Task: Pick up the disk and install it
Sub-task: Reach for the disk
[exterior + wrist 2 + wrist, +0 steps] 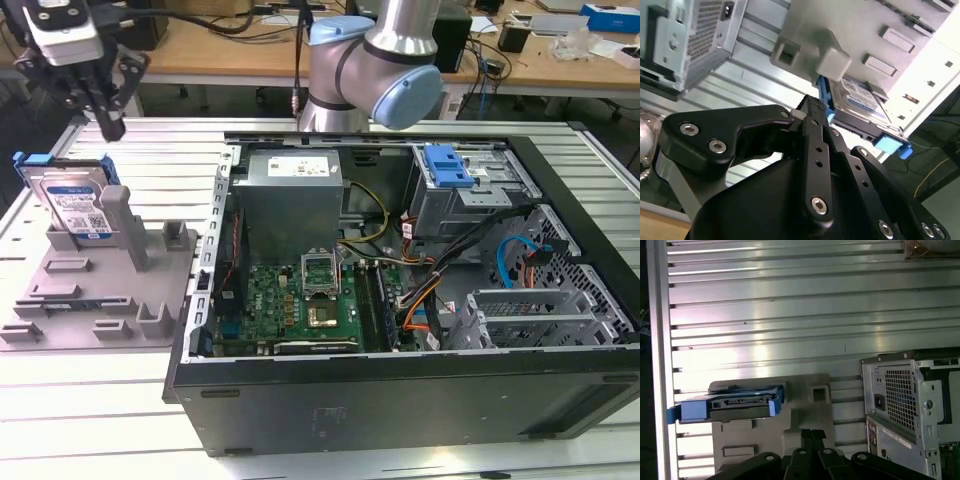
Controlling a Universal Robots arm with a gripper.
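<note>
Pincer point(108, 125) high at the exterior view's left, over the slotted metal tabletop point(170, 150). Two black fingers pressed together, nothing held between them. Same closed and empty state in the second wrist view point(812, 106) and in the first wrist view point(812, 434).

Disk point(78, 205) not taken up, standing upright on its edge in the grey fixture point(100, 290), at the far corner on the exterior view's left. White-and-blue label turned to the camera, blue rail around the silver body. Below the pincer in this view and clearly apart from it, no contact.

In the first wrist view, disk point(742, 402) seen from its thin edge, blue rail at both ends, seated in the fixture point(805, 415), near the fingertips but not touching them. Behind it, tabletop point(790, 315) with long bright slots. In the second wrist view, disk point(860, 102) beyond the fingertips, against a post of the fixture point(840, 30).

Open computer case point(400, 400) lying on its side just beside the fixture, at the exterior view's right. Inside: grey power supply point(290, 200), green motherboard point(300, 300) in front of it, drive cage with a blue tab point(447, 165) at the far right, loose cables between. Power supply also in both wrist views point(910, 400) point(690, 35).

Arm point(380, 60), silver with blue caps, behind the case.
</note>
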